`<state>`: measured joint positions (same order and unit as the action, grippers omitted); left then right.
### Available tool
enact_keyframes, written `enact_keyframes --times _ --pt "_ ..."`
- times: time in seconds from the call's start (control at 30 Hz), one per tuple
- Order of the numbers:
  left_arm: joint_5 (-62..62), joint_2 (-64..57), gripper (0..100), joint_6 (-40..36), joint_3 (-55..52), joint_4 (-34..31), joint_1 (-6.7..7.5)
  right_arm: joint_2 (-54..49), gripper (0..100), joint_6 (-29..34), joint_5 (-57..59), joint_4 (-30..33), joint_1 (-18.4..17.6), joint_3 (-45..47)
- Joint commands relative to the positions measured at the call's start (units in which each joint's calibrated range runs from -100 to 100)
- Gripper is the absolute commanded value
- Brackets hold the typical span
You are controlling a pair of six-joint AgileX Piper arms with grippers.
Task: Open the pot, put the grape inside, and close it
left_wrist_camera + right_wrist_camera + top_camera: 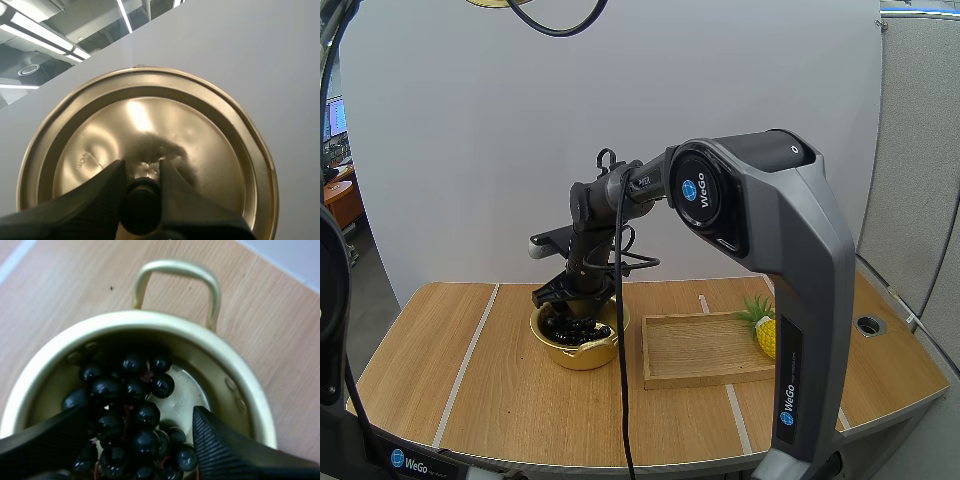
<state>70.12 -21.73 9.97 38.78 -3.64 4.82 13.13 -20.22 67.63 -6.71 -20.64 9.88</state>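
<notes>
The grape bunch [132,400] is dark and glossy, its round berries heaped in the bottom of the gold pot [582,356]. The pot stands open on the table [470,390], just left of the wooden tray [705,352]. A toy pineapple [766,336] sits at the tray's right end. My right arm reaches across from the right and bends down over the pot. My right hand [141,412] points into it, fingers spread wide on either side of the grapes, gripping nothing. My left hand [142,167] holds the gold lid [200,125] away from the pot, pinching its black knob [142,210] tight between the fingertips
</notes>
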Motion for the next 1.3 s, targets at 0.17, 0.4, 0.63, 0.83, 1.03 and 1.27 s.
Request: enact_keyframes --times 0.17,0.4,0.63,0.83,1.03,1.27 --pt "-2.05 -0.45 0 -0.55 0.47 -0.88 0.03 -13.07 100 1.20 7.26 0.65 -0.05 -0.44" --pt "-2.05 -0.45 0 -0.55 0.47 -0.88 0.03 -25.51 100 2.11 15.85 -0.22 -0.05 0.99" --pt "-2.05 -0.45 0 -0.55 0.47 -0.88 0.03 -40.51 100 3.49 18.96 0.48 -0.05 8.12" --pt "-2.05 -0.45 0 -0.55 0.47 -0.88 0.03 -53.49 100 6.55 24.85 4.58 -0.05 14.02" --pt "-2.05 -0.45 0 -0.55 0.47 -0.88 0.03 -66.27 100 8.33 32.37 7.36 -0.05 17.54" --pt "-2.05 -0.45 0 -0.55 0.47 -0.88 0.03 -76.74 100 10.11 32.37 11.93 -0.05 17.99"
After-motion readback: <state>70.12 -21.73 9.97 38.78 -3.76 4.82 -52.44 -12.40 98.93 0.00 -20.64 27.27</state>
